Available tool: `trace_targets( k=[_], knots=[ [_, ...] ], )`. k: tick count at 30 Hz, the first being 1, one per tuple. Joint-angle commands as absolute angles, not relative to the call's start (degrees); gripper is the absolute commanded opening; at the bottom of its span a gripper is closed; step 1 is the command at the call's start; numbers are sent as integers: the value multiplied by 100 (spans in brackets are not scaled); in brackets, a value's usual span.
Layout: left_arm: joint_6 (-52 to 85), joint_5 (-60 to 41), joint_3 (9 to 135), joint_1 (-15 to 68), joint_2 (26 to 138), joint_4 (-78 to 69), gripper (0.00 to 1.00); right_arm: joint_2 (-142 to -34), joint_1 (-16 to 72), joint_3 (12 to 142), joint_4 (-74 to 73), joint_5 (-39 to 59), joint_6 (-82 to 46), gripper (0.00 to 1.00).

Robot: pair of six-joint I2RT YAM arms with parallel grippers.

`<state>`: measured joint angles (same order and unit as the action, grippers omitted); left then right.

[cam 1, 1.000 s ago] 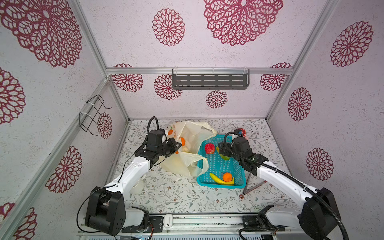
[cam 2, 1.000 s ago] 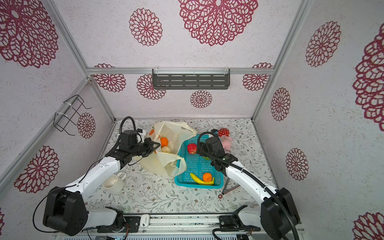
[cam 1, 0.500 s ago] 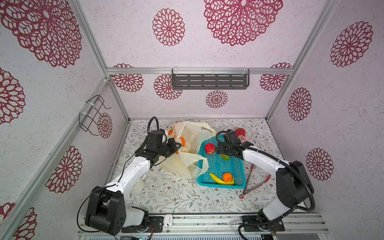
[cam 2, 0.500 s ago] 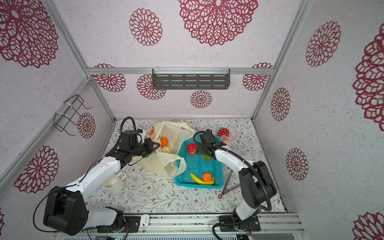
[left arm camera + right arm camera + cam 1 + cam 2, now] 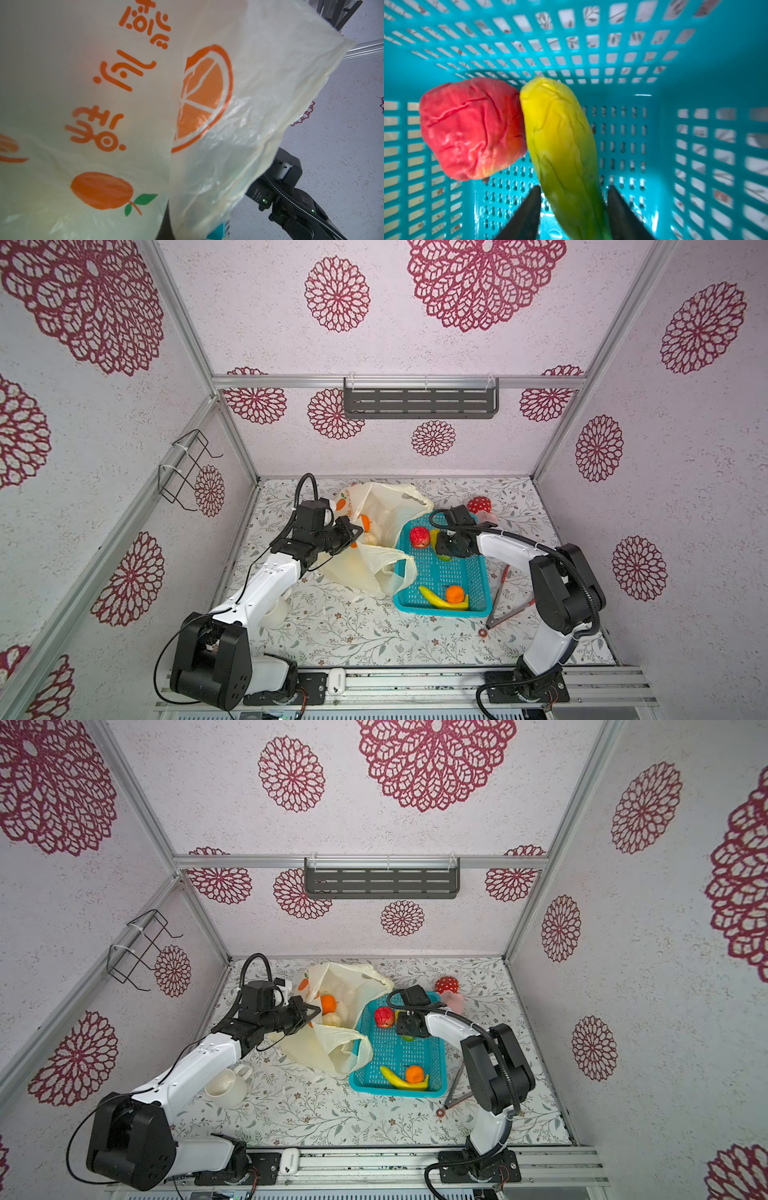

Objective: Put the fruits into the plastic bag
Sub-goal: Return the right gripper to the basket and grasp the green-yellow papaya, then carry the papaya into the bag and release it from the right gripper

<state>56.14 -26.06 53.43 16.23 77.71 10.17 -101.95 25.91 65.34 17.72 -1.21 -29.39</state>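
Right wrist view: the right gripper (image 5: 574, 188) is set astride the green end of the yellow-green fruit (image 5: 560, 135) in the teal basket (image 5: 591, 52); whether it is pinched cannot be told. A slip off that tapered end is risked, the touching red apple (image 5: 471, 128) nudged. Beyond, in a top view, the plastic bag (image 5: 390, 499) is pinched at its rim by the left gripper (image 5: 356, 531), arm outstretched.

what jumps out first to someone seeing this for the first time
The teal basket mid-table, bright against the floral tabletop, where the right gripper straddles a yellow-green fruit lying against a red apple. Beside it, the left gripper pinches the cream plastic bag printed with oranges, an orange showing inside.
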Motion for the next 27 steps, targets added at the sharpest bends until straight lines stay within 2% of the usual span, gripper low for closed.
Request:
trace_targets(
  k=[1,5,11,13,15,20,27],
  knots=[
    [5589,-2564,5366,1651,7774,922,0,-10206,2584,6469,1569,153,-3116,42],
    [5588,-2564,5343,1651,7761,921,0,-10177,2592,6442,1547,104,-3128,42],
    [5599,-2534,5346,1651,7726,966,0,-10271,2590,6364,1488,43,-3277,55],
    [5583,-2531,5352,1652,7695,984,0,-10331,2584,6341,1461,34,-3362,56],
    [5566,-2502,5357,1652,7669,1033,0,-10353,2589,6321,1435,20,-3397,51],
    [5537,-2329,5353,1652,7618,1188,0,-10021,2593,6156,1318,-179,-3493,31],
    [5492,-1985,5431,1650,7655,1471,0,-8737,2704,5515,919,-932,-3999,26]
  ],
)
